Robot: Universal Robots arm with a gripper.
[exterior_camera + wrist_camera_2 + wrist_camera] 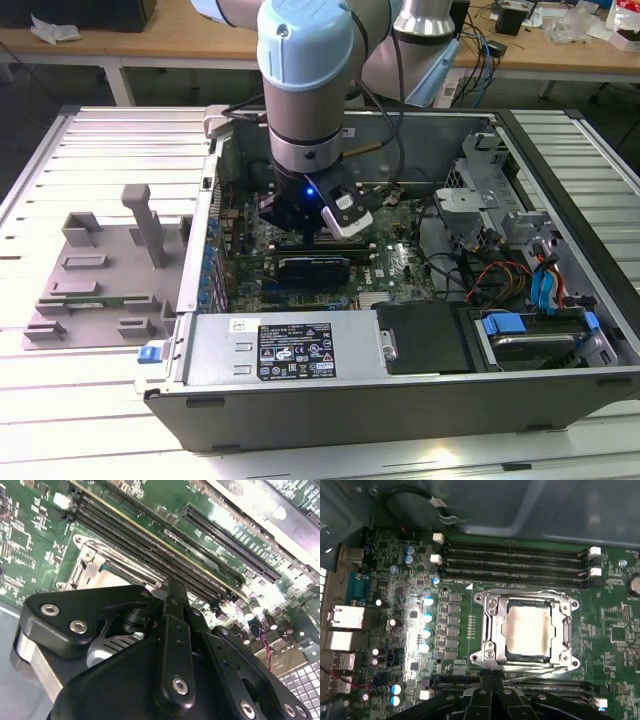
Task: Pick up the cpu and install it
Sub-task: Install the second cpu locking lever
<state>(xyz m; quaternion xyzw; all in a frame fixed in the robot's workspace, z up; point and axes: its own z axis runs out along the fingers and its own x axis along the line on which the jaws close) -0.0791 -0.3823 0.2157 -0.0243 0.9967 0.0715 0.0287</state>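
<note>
CPU, the small flat square chip w/ silvery-white metal top (527, 631), is already sitting in the black square socket w/ metal bracket (489, 635) on the green motherboard (620, 630), at about 12 o'clock from the black pincer (492, 692) in the first wrist view.

Pincer looks closed w/ nothing in it afaict; its fingers meet in a narrow point.

What could go wrong imo: the tip hangs low just beside the long black RAM slots (515, 560) and the bracket, so any sideways drift could scrape a slot or knock the chip crooked on the pins.

Arm pose: big pale blue and grey wrist (305, 70) points straight down into the open grey PC case (420, 395), pincer near the board.
</note>
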